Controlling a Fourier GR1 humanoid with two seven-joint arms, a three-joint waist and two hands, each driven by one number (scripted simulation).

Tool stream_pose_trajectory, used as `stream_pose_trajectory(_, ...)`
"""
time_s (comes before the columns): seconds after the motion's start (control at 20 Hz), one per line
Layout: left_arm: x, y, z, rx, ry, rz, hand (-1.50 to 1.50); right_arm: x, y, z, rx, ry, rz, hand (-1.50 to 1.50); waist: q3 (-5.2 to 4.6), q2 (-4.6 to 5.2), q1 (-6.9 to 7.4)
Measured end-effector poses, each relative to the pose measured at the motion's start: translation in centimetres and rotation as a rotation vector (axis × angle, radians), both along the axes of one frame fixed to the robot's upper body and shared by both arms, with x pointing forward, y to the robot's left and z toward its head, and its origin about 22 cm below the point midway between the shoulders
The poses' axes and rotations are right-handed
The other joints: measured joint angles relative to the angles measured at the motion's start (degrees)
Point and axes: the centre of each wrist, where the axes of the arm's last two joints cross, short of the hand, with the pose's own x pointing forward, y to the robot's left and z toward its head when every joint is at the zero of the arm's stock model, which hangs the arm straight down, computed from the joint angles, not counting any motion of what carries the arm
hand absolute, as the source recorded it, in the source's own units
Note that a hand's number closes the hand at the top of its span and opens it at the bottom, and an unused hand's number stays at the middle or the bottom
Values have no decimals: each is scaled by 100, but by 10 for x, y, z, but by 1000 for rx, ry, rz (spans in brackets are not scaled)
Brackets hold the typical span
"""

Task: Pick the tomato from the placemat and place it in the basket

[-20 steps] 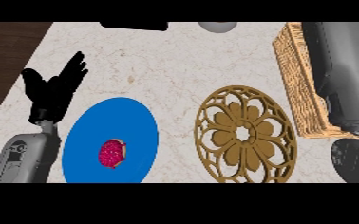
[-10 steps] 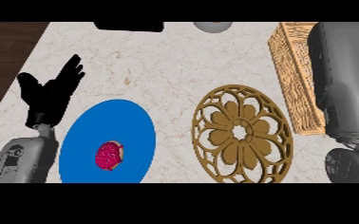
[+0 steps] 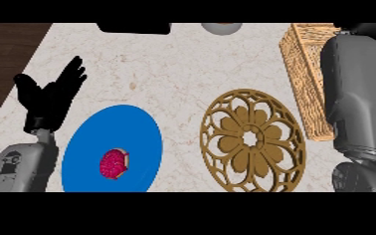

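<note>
Resting at the view's left edge, the left hand (image 3: pixel 51 97) is open, fingers spread and pointing up, holding nothing; its grey forearm (image 3: pixel 26 167) comes in from the lower left corner. The right hand cannot be seen: only the right forearm (image 3: pixel 354 94) shows, a big grey mass along the right edge, lying over the basket (image 3: pixel 303 74), so whether that hand is spread or closed cannot be told. Just right of the left hand lies a blue round mat (image 3: pixel 114 149) with a dark-pink item (image 3: pixel 112 164) on it, apart from both arms. Between mat and basket sits a brown openwork flower-pattern trivet (image 3: pixel 253 139), flat on the pale marbled counter (image 3: pixel 176 64). At the far edge: a black object (image 3: pixel 134 27) and a grey round one (image 3: pixel 222 28), both cut off. No readable writing or labels anywhere.
</note>
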Motion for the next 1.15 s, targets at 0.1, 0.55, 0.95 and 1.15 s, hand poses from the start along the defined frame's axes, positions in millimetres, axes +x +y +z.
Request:
stream_pose_trajectory(0.1, -2, 0, -4, -2, 1, -5, 0, -1, -1, 0, -14, -32, 0, -150, -1, 6, 14)
stream_pose_trajectory(0.55, -4, 8, -6, 3, 17, 31, 0, -25, -9, 31, -70, -354, -88, -150, -8, -91, -169)
stream_pose_trajectory(0.95, -13, 13, -16, 4, 40, 34, 0, -56, -7, 22, -15, -494, -127, -150, -14, -210, -183)
stream_pose_trajectory(1.15, -11, 13, -16, 7, 46, 40, 0, -68, -2, 13, 29, -514, -97, -150, -14, -244, -206)
